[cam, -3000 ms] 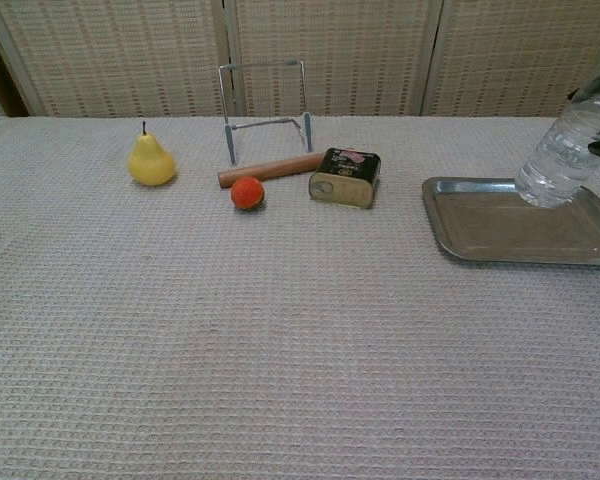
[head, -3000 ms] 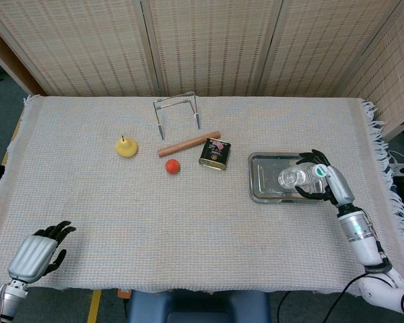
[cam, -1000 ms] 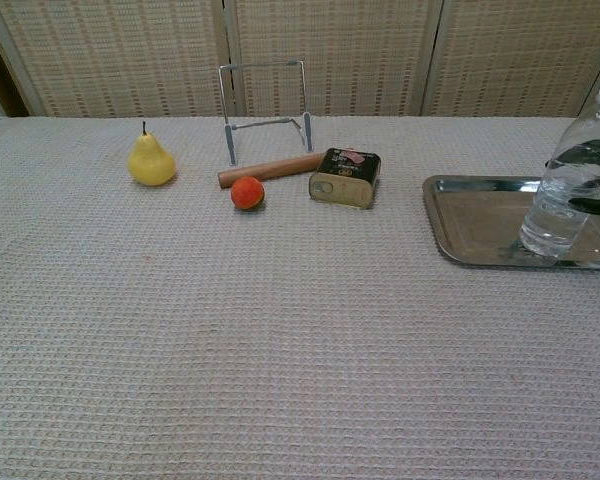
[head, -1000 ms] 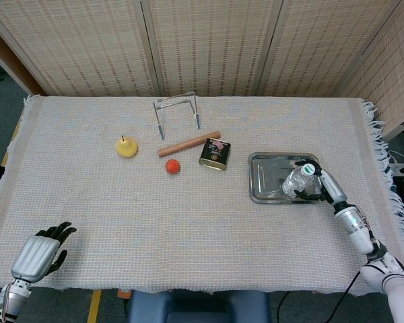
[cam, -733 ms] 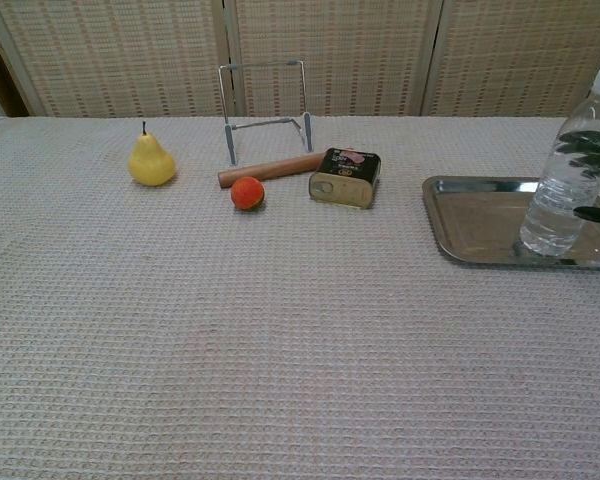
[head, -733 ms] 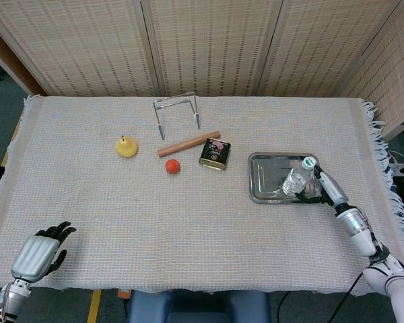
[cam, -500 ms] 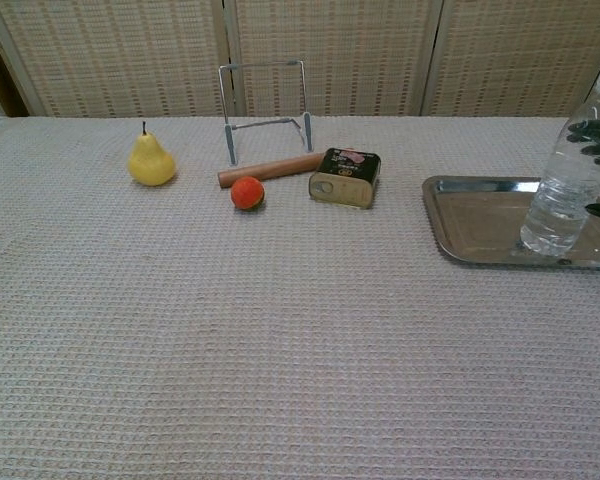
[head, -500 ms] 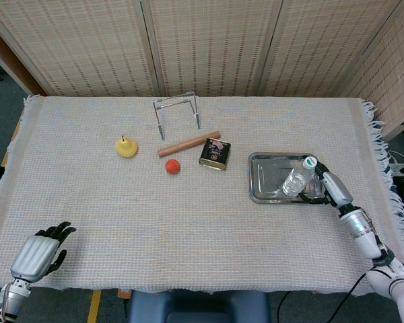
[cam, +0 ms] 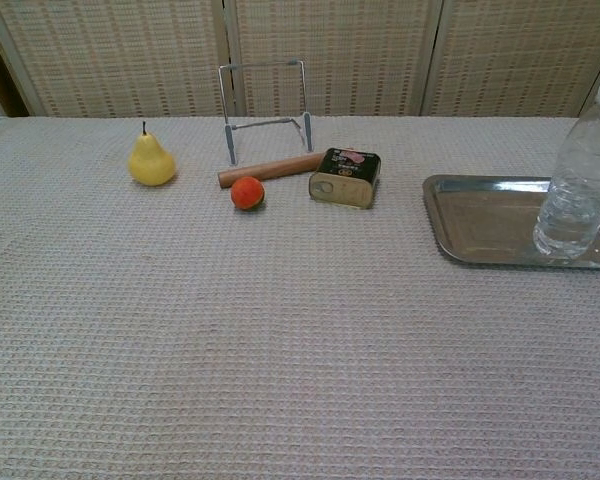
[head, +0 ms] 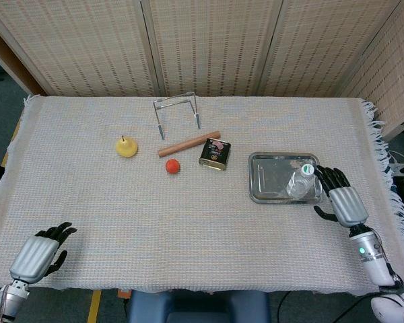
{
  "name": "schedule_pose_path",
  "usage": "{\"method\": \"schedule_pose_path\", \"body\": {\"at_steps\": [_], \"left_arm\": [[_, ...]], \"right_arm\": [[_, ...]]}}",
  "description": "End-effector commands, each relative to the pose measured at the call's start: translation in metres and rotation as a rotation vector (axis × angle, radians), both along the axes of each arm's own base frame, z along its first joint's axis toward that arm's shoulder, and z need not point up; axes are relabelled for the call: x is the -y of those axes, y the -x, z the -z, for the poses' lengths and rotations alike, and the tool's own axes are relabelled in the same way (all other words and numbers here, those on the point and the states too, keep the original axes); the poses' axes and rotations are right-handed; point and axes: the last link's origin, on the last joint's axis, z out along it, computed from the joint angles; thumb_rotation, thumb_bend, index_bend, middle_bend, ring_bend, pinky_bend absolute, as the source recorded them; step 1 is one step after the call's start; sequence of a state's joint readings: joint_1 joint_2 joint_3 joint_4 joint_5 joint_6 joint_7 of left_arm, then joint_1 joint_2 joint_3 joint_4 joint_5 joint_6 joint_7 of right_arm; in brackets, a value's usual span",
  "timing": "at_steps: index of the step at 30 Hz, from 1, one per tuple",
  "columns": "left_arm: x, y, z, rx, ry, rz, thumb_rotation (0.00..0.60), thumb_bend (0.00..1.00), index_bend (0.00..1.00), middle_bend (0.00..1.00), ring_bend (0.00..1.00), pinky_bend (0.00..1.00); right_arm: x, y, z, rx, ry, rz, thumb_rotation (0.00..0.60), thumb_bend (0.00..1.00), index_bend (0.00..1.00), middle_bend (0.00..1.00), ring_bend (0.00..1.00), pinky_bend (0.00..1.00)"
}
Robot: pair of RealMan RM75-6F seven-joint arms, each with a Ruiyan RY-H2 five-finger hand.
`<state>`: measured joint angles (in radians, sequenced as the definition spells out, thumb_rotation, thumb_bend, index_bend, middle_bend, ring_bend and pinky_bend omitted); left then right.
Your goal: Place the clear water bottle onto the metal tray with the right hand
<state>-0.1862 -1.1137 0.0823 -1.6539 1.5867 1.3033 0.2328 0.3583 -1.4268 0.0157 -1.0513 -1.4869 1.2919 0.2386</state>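
Right robot hand (head: 341, 199) released – 1 bottle (cam: 578, 184), 1 tray (cam: 480, 225)

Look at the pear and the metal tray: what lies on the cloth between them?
Between the pear and the metal tray, the head view shows a wooden rod, a small orange fruit and a tin can.

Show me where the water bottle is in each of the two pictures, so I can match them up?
Head view: the bottle stands upright in the tray's right part, seen from above, just left of the right hand.
Chest view: the bottle stands at the far right edge, on the tray.
Shared landmark: the tin, left of the tray in both.
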Motion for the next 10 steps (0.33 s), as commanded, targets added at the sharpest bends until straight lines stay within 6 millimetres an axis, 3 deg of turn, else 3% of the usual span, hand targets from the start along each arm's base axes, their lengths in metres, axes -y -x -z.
{"method": "schedule_pose_path", "body": {"at_steps": [1, 10], "left_arm": [[0.0, 0.0, 0.0, 0.001, 0.001, 0.0, 0.6, 0.5, 0.23, 0.17, 0.26, 0.42], [0.001, 0.001, -0.004, 0.012, -0.013, 0.007, 0.6, 0.5, 0.23, 0.17, 0.26, 0.42]], "right_arm": [[-0.034, -0.007, -0.015, -0.087, 0.12, 0.075, 0.6, 0.03, 0.0, 0.0, 0.0, 0.0], [-0.046, -0.01, 0.0, -0.174, 0.127, 0.062, 0.6, 0.03, 0.0, 0.0, 0.0, 0.0]]}}
